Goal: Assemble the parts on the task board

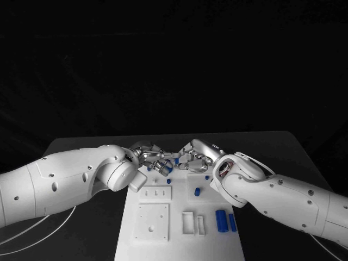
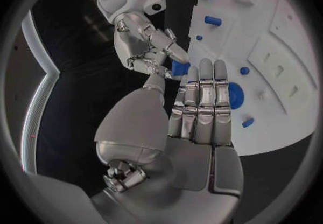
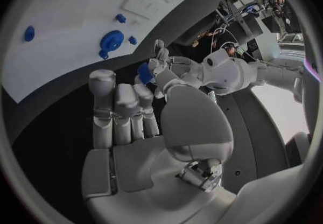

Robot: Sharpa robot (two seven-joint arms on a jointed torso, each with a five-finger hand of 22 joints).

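Observation:
Over the far end of the white task board (image 1: 182, 244) my two hands meet fingertip to fingertip. A small blue part (image 1: 176, 161) sits between them. In the left wrist view this blue part (image 2: 180, 68) lies at the tips of my left hand (image 2: 191, 121), and the right hand's fingers (image 2: 158, 46) close on it from the other side. The right wrist view shows the blue part (image 3: 144, 72) at the fingertips of my right hand (image 3: 134, 127), with the left hand (image 3: 171, 70) touching it. The right hand pinches it, and the left (image 1: 147, 155) is still closing on it.
Two blue cylinders (image 1: 221, 220) lie side by side on the board's near right, beside two white blocks (image 1: 188, 223). Small blue pieces (image 1: 197, 191) stand further up the board. A round blue knob (image 3: 111, 39) is set in the board. White cables (image 1: 33, 234) trail at the near left.

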